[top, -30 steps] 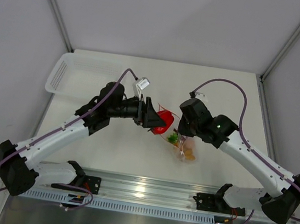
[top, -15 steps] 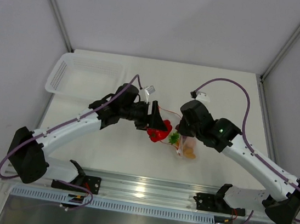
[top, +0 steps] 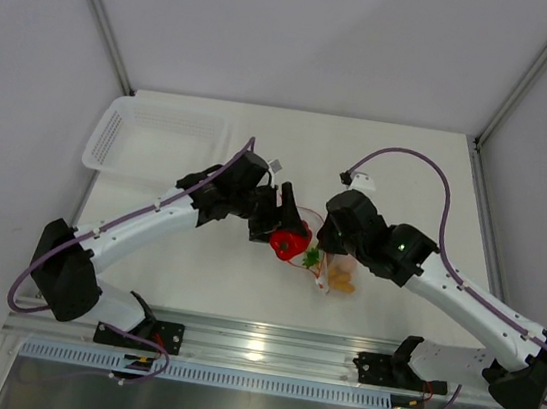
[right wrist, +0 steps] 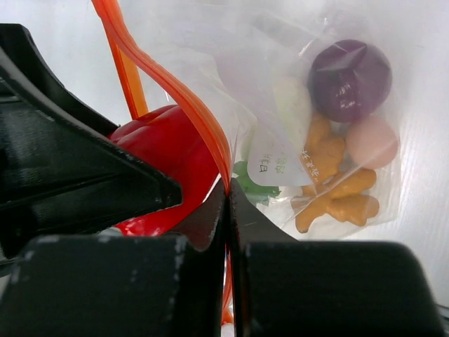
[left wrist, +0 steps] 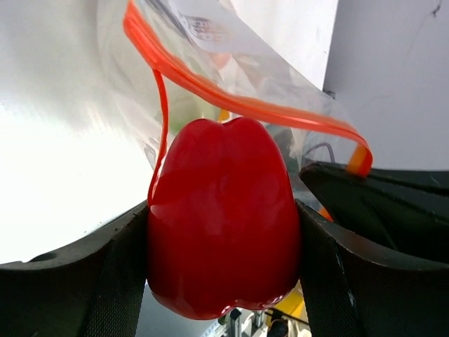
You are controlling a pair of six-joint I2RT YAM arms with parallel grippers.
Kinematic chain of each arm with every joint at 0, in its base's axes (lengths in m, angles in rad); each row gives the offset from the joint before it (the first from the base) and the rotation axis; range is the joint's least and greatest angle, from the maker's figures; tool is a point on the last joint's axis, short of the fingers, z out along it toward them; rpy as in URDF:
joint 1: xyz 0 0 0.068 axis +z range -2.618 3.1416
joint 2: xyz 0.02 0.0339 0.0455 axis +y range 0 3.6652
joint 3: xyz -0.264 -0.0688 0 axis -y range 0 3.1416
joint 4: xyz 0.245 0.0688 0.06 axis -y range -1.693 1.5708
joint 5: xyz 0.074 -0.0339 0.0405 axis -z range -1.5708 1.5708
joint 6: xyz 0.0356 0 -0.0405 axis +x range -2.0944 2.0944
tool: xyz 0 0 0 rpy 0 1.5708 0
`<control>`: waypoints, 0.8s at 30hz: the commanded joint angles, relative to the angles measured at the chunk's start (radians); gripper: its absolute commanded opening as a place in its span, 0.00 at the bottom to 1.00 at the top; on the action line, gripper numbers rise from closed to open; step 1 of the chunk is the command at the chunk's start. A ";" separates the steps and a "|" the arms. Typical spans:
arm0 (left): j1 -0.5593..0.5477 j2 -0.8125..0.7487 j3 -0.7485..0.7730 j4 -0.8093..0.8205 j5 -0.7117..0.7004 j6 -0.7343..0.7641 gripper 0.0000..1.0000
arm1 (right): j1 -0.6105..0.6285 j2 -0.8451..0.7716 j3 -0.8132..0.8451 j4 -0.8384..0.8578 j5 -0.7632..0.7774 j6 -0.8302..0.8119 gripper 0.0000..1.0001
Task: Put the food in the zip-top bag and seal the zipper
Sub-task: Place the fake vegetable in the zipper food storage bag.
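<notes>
My left gripper is shut on the red round toy food, a glossy pepper shape, and holds it at the open mouth of the clear zip-top bag. The orange-red zipper arcs just over and beside the red food. My right gripper is shut on one edge of the zipper and holds the mouth open. Inside the bag lie the purple food, orange-yellow pieces, a pale pink piece and a bit of green. In the top view the bag sits between the two grippers.
A white slotted basket stands at the back left of the table. Purple cables loop over both arms. A metal rail runs along the near edge.
My left gripper has moved slightly toward the near edge with the red food, still at the bag's mouth. The right gripper has shifted slightly left while still holding the zipper.
</notes>
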 commanded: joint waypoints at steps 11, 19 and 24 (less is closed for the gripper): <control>-0.019 -0.070 -0.042 0.133 -0.045 -0.174 0.33 | 0.011 -0.015 0.006 0.062 -0.049 0.052 0.00; -0.025 -0.076 -0.015 0.076 -0.093 -0.166 0.63 | 0.014 -0.021 0.008 0.062 -0.055 0.076 0.00; -0.031 -0.071 -0.018 0.070 -0.108 -0.189 0.67 | 0.015 -0.021 0.021 0.059 -0.060 0.073 0.00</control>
